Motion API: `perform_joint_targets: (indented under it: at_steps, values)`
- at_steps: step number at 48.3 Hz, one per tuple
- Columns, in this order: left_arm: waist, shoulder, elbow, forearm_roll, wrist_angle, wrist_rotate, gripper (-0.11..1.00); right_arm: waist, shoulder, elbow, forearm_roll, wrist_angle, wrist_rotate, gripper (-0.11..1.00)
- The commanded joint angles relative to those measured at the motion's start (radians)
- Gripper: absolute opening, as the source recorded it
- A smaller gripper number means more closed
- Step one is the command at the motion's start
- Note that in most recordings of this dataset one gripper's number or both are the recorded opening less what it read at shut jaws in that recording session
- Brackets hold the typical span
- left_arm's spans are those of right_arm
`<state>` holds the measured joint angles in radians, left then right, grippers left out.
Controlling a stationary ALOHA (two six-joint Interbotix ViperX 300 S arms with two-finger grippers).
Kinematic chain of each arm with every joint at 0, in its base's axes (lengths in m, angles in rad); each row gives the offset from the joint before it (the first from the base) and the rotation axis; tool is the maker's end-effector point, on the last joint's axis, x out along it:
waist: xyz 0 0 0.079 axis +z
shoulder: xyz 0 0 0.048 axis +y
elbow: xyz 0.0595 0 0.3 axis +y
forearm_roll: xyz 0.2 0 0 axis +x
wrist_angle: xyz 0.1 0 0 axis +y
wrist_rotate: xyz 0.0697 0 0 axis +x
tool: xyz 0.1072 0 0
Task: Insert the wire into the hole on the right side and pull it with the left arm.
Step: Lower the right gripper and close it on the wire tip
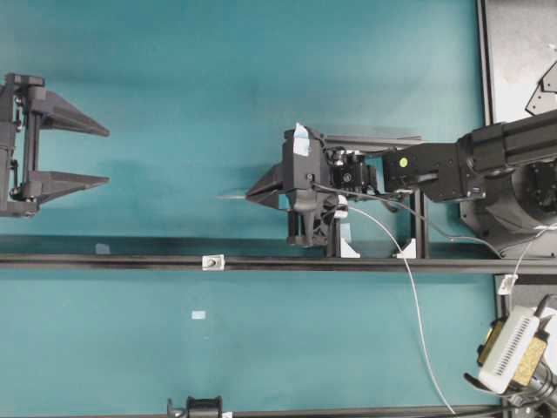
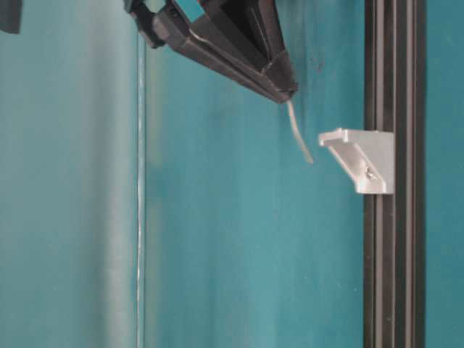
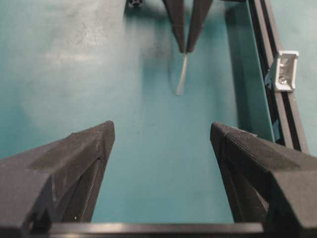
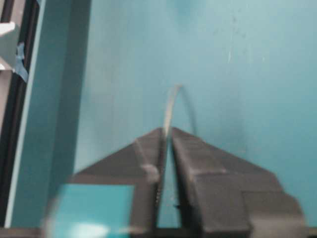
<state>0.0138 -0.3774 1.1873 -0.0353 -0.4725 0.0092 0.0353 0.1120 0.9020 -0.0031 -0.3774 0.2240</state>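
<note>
The thin silvery wire (image 1: 409,287) trails from the table's front right edge up into my right gripper (image 1: 250,197), which is shut on it near mid-table. A short free end of wire (image 2: 299,138) sticks out past the fingertips, pointing left. The small pale grey block (image 1: 212,262) with the hole sits on the black rail (image 1: 104,260), nearer the front than the wire's tip and apart from it. In the right wrist view the wire (image 4: 171,106) leaves the closed gripper (image 4: 167,131). My left gripper (image 1: 107,157) stands open at the far left, with nothing between its fingers (image 3: 94,148).
The block (image 3: 283,72) shows on the rail (image 3: 277,104) to the right in the left wrist view. A black frame (image 1: 418,235) lies under the right arm. A white and yellow device (image 1: 513,348) sits at the front right, and a black clamp (image 1: 204,405) at the front edge.
</note>
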Motion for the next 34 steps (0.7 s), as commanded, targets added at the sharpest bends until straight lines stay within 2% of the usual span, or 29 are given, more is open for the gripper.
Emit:
perform_joint_targets:
  at_steps: [1, 4, 21, 34]
  values:
    - [0.003, -0.005, -0.008, 0.000, -0.003, 0.002, 0.92, -0.002, -0.006, -0.018, -0.002, -0.002, -0.002, 0.06]
    - [0.003, -0.005, -0.008, 0.000, -0.003, 0.002, 0.92, -0.002, -0.006, -0.018, -0.002, -0.002, -0.003, 0.02]
    - [0.005, -0.006, -0.009, 0.000, -0.003, 0.002, 0.92, -0.005, -0.011, -0.020, -0.002, -0.008, -0.005, 0.02]
    - [0.005, -0.006, -0.008, 0.000, -0.003, 0.000, 0.92, -0.008, -0.080, -0.012, -0.003, 0.003, -0.008, 0.02]
